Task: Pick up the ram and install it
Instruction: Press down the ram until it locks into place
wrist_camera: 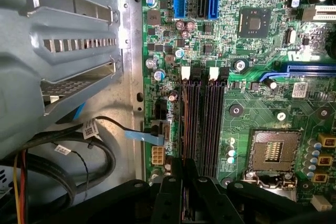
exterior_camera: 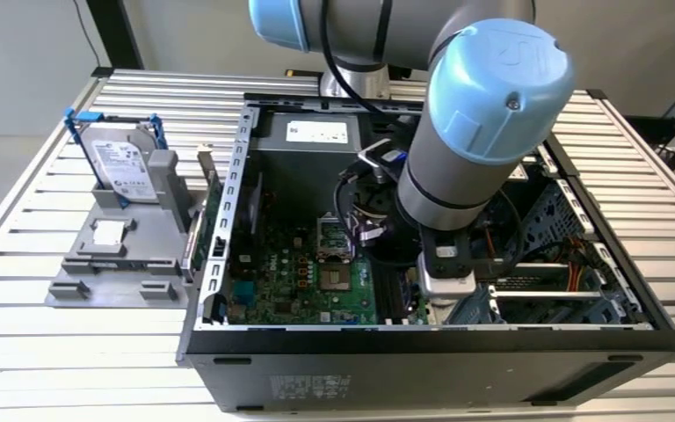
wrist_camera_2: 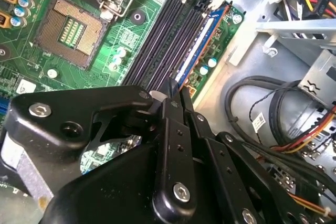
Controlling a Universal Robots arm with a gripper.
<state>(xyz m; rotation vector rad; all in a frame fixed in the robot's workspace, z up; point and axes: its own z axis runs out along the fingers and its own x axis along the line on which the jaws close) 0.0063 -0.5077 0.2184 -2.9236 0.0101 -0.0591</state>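
Arm: I saw my grey arm with pale blue joint caps reaching down into the open computer case, a black metal box lying on the ribbed aluminium tabletop.
Pincer: in the second wrist view my pincer was black, matt, built of flat bolted links with silver screw heads; its two fingers stood drawn close together, narrow, pinching a thin edge between them. In the first wrist view the same pincer came down right over the end of the slot row.
Ram: the ram was a thin dark stick with a blue edge and a white strip, standing on edge in the outermost slot, the one nearest the board's rim; its near end ran in between my fingertips.
Slots: the long black plastic memory slots lay parallel, glossy, with white latches at their far ends.
Motherboard: green, studded with round silver capacitors; the square CPU socket sat open beside the slots, gold pins showing.
Cables: black bundled wires curled on the bare grey case floor next to the board.
Hard drive: a silver-labelled hard drive in a blue frame stood upright on a grey holder, well apart from the case, on the exterior view's left.
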